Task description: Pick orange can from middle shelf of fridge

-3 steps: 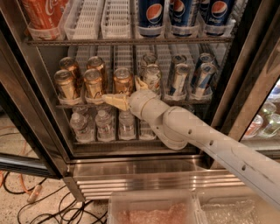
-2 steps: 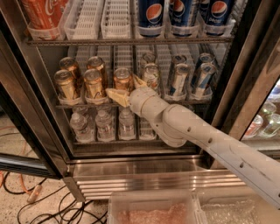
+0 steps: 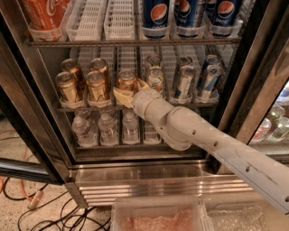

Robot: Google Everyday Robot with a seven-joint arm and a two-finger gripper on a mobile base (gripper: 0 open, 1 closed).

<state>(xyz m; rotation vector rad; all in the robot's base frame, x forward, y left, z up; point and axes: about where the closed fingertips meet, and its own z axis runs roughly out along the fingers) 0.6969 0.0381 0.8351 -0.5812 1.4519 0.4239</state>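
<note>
The fridge (image 3: 149, 180) stands open in front of me. On its middle shelf (image 3: 90, 108) several copper-orange cans stand in white lane trays. My gripper (image 3: 132, 90) has reached into the shelf at the orange can (image 3: 127, 79) in the third lane from the left. One pale finger (image 3: 120, 96) lies at the can's lower left and the other at its right. The fingers straddle the can; I cannot tell whether they touch it. The can stands upright on the shelf. My white arm (image 3: 194, 135) comes in from the lower right.
Other orange cans (image 3: 97, 85) stand to the left, and a silver-white can (image 3: 156, 77) and slim blue-and-silver cans (image 3: 183, 81) to the right. Pepsi cans (image 3: 159, 13) stand above, water bottles (image 3: 108, 128) below. Cables (image 3: 45, 212) lie on the floor. A clear bin (image 3: 158, 216) sits at the bottom.
My gripper has been closing around the orange can in the third lane.
</note>
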